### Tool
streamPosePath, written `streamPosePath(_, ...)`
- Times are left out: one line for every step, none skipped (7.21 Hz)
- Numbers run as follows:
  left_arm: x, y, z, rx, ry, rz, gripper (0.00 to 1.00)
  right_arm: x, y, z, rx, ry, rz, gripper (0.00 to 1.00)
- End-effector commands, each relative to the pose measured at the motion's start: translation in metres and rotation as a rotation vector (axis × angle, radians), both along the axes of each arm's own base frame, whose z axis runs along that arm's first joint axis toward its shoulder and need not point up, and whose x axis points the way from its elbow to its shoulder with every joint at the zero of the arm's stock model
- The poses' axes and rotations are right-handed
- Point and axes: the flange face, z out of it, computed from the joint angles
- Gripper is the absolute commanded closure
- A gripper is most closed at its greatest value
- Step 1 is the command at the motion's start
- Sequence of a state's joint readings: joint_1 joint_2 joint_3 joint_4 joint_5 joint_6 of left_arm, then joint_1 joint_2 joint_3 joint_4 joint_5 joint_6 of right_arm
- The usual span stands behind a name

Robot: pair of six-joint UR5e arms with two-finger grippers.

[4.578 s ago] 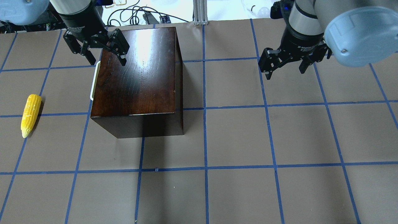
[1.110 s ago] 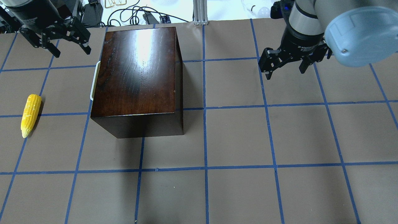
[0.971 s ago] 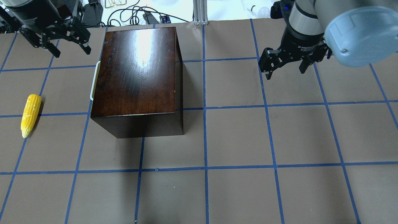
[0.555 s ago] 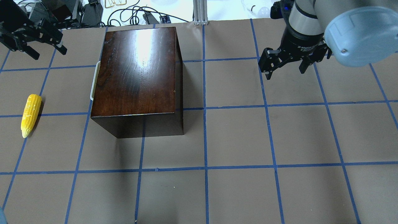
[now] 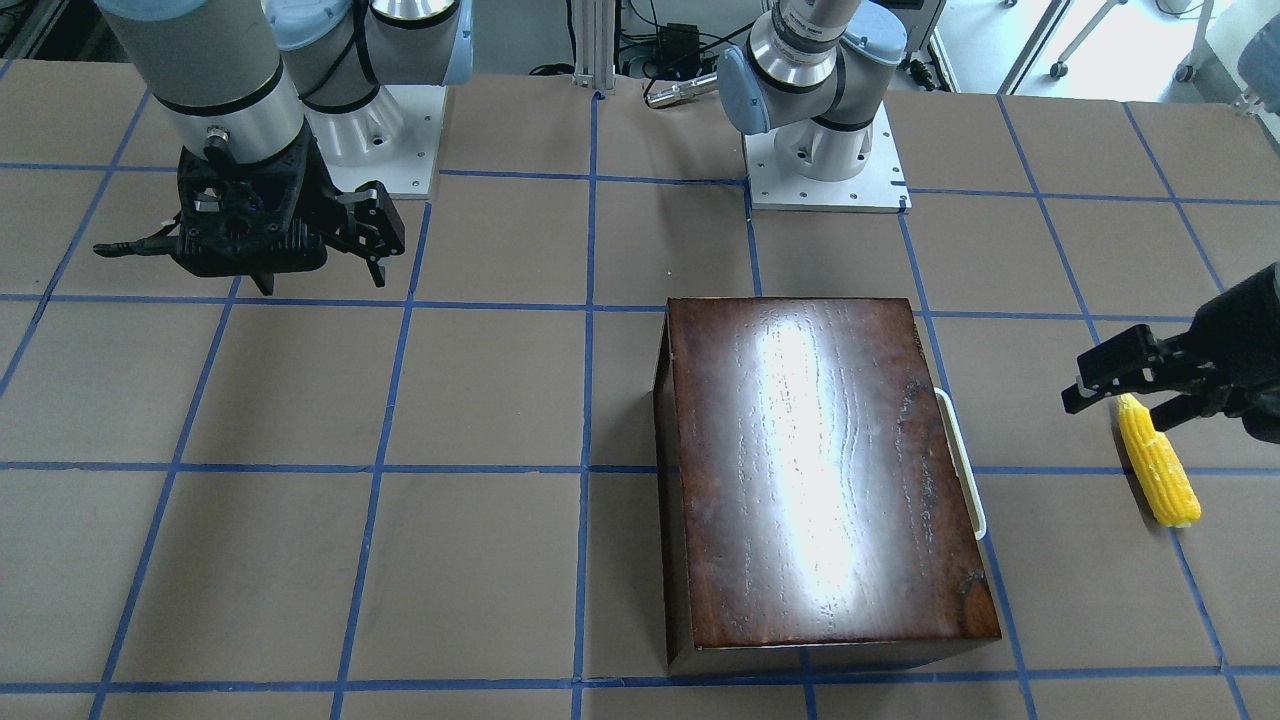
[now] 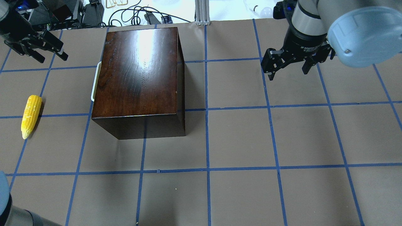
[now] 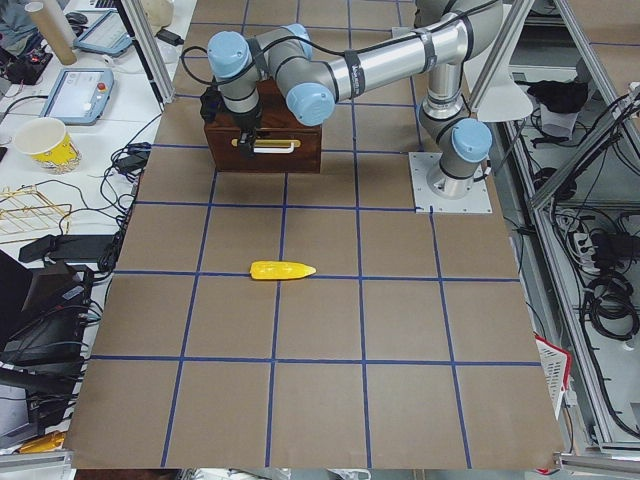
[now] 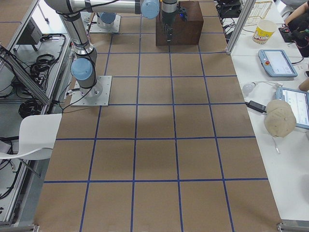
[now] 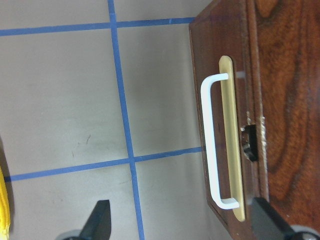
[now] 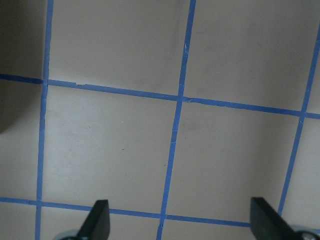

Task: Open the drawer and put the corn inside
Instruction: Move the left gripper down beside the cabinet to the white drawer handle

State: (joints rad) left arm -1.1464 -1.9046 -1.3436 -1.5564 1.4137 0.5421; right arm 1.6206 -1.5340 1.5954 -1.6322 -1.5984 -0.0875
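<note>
The glossy dark-brown box (image 6: 138,72) stands left of the table's middle, but right of it in the front view (image 5: 820,480). Its drawer is shut; the white handle (image 6: 95,82) (image 9: 212,145) is on the side facing the corn. The yellow corn (image 6: 30,116) (image 5: 1158,470) lies on the table left of the box. My left gripper (image 6: 52,59) (image 5: 1112,405) is open and empty, off the box's far-left corner, beyond the corn. Its wrist view (image 9: 182,225) looks at the handle. My right gripper (image 6: 288,71) (image 5: 322,280) is open and empty over bare table on the right.
The brown table mat has a blue tape grid. Cables and gear (image 6: 135,14) and a metal post (image 6: 201,12) lie past the far edge. The arm bases (image 5: 825,160) stand on the robot's side. My left arm's elbow (image 6: 9,210) shows at the near-left corner.
My left gripper has moved left from over the box's far-left corner to beside the box, staying open. The box, corn and right arm have not moved.
</note>
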Motion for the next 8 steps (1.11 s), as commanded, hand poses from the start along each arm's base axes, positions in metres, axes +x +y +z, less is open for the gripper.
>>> streamPosePath(0.006, -0.014, -0.031, 0.021, 0.013, -0.008, 0.0, -0.001, 0.0, 0.0, 0.0, 0.0, -0.002, 0.0)
streamPosePath(0.008, -0.02, -0.044, 0.036, 0.023, -0.004, 0.0, -0.001, 0.0, 0.0, 0.0, 0.0, -0.002, 0.0)
streamPosePath(0.005, -0.026, -0.056, 0.034, 0.06, -0.003, 0.0, -0.001, 0.0, 0.0, 0.0, 0.0, -0.002, 0.0)
streamPosePath(0.001, -0.029, -0.065, 0.042, 0.078, -0.01, 0.0, 0.0, 0.0, 0.0, 0.0, 0.0, 0.001, 0.0)
streamPosePath(-0.005, -0.029, -0.075, 0.06, 0.084, -0.02, 0.0, 0.0, 0.0, 0.0, 0.0, 0.0, 0.001, 0.0)
streamPosePath(-0.006, -0.027, -0.086, 0.07, 0.09, -0.02, 0.0, 0.0, 0.0, 0.0, 0.0, 0.0, 0.001, 0.0)
streamPosePath(-0.011, -0.024, -0.092, 0.075, 0.094, -0.029, 0.0, 0.0, 0.0, 0.0, 0.0, 0.0, 0.001, 0.0)
streamPosePath(-0.012, -0.024, -0.094, 0.076, 0.098, -0.04, 0.0, 0.0, 0.0, 0.0, 0.0, 0.0, 0.001, 0.0)
